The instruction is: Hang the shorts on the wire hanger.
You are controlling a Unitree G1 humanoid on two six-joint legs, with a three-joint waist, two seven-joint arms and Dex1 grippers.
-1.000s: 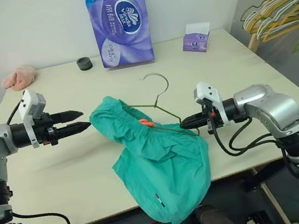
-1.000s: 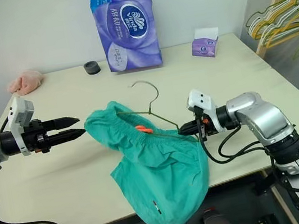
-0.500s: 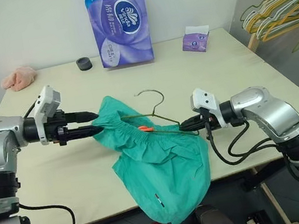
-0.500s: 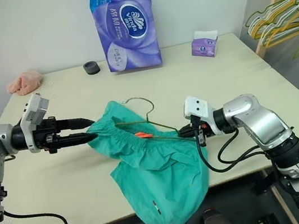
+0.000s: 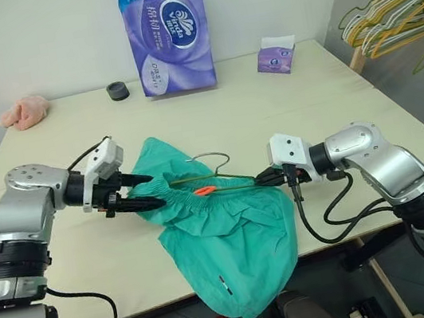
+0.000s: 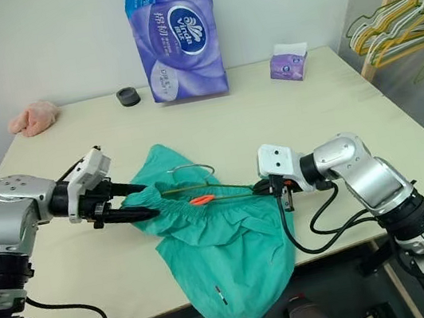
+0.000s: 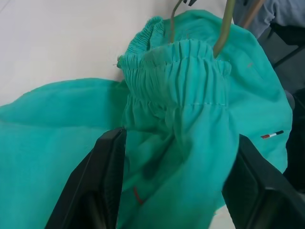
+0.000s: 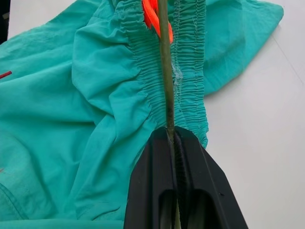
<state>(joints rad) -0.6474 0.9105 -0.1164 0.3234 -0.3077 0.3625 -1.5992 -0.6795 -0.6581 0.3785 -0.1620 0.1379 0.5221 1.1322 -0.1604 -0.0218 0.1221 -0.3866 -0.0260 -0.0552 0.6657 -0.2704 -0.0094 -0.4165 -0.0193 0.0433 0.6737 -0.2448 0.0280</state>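
Observation:
The teal-green shorts [image 5: 228,237] lie over the table's front edge, with the legs hanging off it. The thin olive wire hanger [image 8: 163,71] is threaded through the gathered waistband. Its hook [image 5: 210,156] lies low over the fabric, near the orange tag [image 8: 155,16]. My right gripper [image 5: 261,176] is shut on the hanger's wire at the right side of the shorts. My left gripper [image 5: 157,191] is at the waistband's left end. It stands open, with bunched waistband fabric between its fingers [image 7: 102,181].
On the cream table [image 5: 332,100], a purple toilet-paper pack [image 5: 167,29], a small black round thing [image 5: 116,90] and a tissue box [image 5: 276,53] stand at the back. A pink cloth lump [image 5: 23,111] lies far left. A wooden rack of hangers [image 5: 390,10] stands off the right side.
My left gripper has moved right and down until its open fingers straddle the waistband's left end. The right gripper has rolled in place, so the hanger's hook now lies lower.

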